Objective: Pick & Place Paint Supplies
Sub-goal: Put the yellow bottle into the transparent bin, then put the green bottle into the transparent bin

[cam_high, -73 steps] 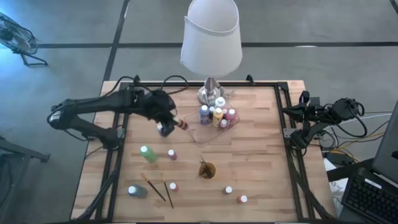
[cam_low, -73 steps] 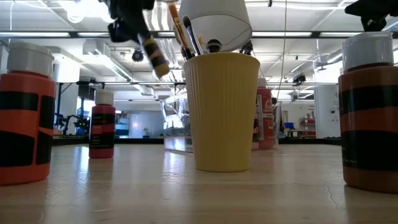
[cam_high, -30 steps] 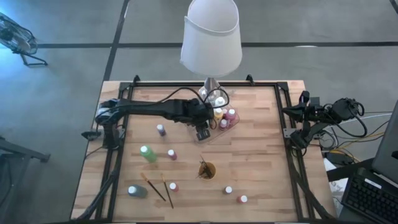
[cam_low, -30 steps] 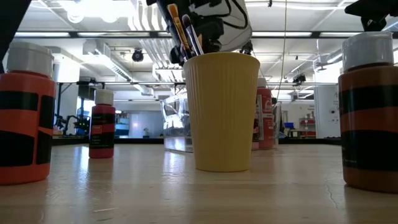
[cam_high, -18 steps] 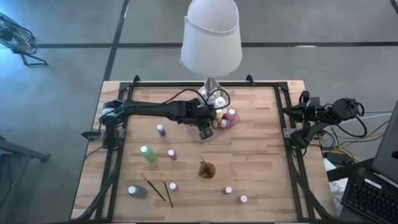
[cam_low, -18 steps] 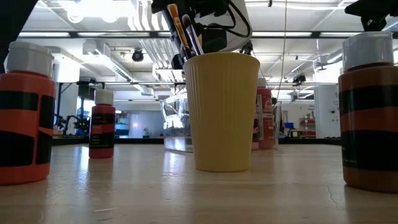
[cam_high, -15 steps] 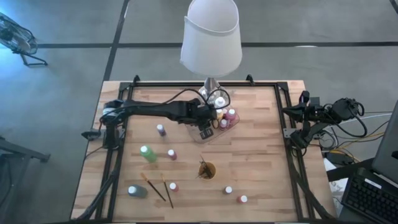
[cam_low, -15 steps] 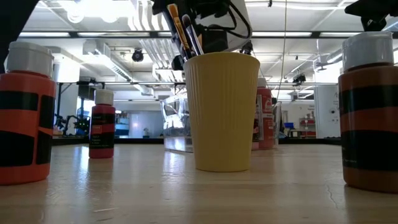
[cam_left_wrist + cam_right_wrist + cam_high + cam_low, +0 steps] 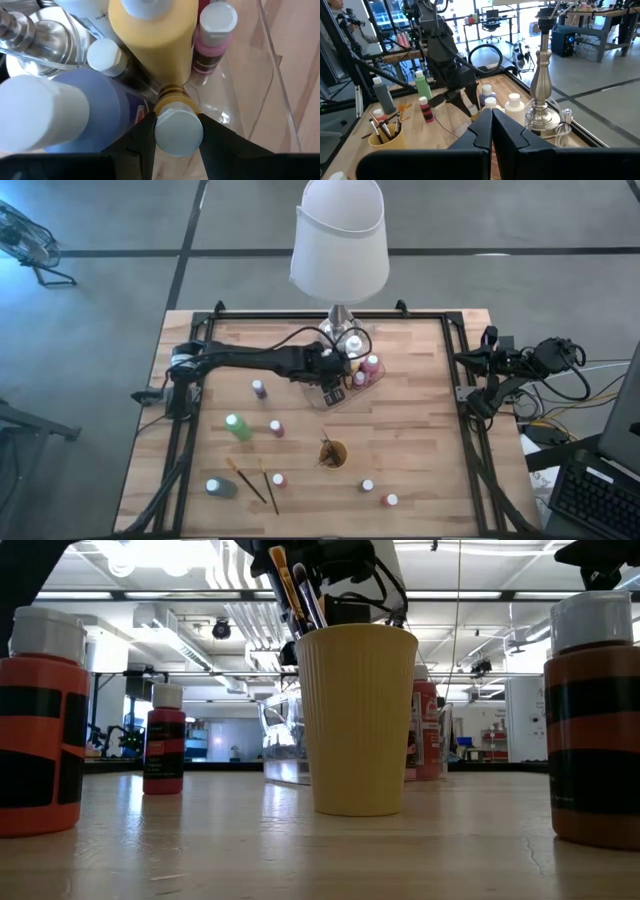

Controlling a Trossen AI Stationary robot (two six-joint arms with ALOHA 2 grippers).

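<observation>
Gripping a small yellow bottle (image 9: 175, 120), left pincer (image 9: 327, 393) over clear tray (image 9: 340, 402) — wrist view only.

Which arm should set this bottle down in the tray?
Left. The left gripper already holds the bottle over the tray, beside the bottles there. The right gripper waits at the table's right edge.
</observation>
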